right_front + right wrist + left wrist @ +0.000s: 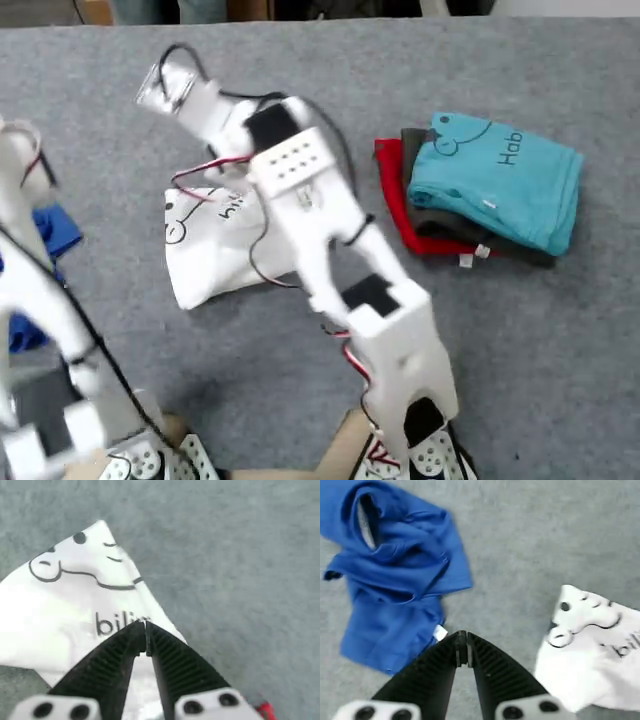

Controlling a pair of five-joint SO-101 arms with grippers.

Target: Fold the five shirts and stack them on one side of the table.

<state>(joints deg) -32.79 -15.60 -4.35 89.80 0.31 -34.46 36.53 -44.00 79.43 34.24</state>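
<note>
A white shirt (215, 250) with a black cartoon print lies folded left of the table's middle; it also appears as the white shirt (65, 595) and the white shirt (590, 655). My right gripper (145, 635) is shut, its tips hanging over the printed letters near the shirt's edge, with no cloth visibly between them. A crumpled blue shirt (55, 235) lies at the left edge, seen as the blue shirt (395, 580). My left gripper (463, 652) is shut over bare grey cloth between the blue and white shirts. At the right, a folded teal shirt (500, 180) tops a dark grey shirt (440, 225) and a red shirt (392, 195).
The right arm (330, 240) stretches from the front edge across the white shirt's right part and hides it. The left arm (40, 290) stands at the left edge. The grey table cover (560, 350) has open room at front right and along the back.
</note>
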